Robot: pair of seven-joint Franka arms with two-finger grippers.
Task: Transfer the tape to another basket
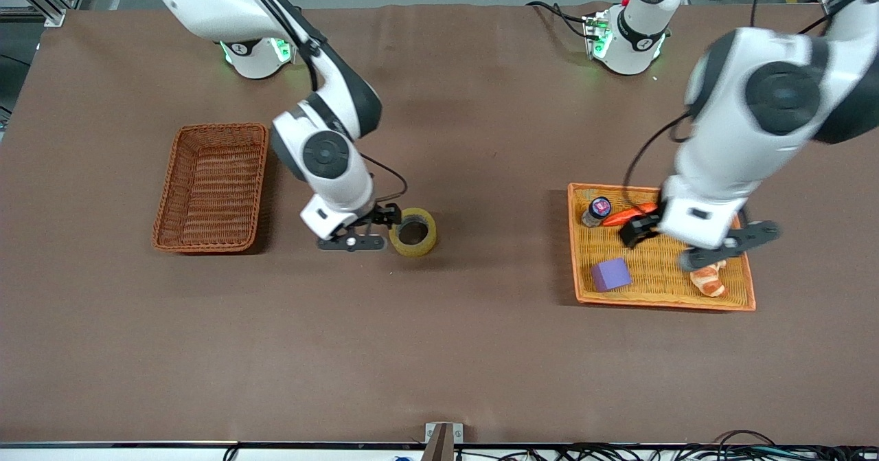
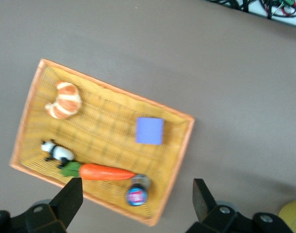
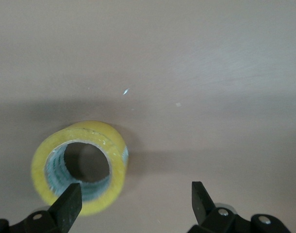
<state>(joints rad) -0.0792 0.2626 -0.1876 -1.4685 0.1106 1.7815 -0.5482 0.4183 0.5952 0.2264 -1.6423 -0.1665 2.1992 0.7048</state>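
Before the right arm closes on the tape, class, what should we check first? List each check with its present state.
1. Right gripper fingers open: ok.
2. Tape lying flat on the table, between the two baskets: ok.
3. Tape sitting between the fingers: not ok; in the right wrist view it lies off to one finger's side.
4. Reddish-brown basket has room for the tape: ok.
5. Left gripper out of the way, over the orange tray, fingers open: ok.
6. Tape's grip strength on the table: cannot tell.

Bare table (image 1: 288, 310) lies between tape (image 1: 413, 231) and basket (image 1: 213, 187)
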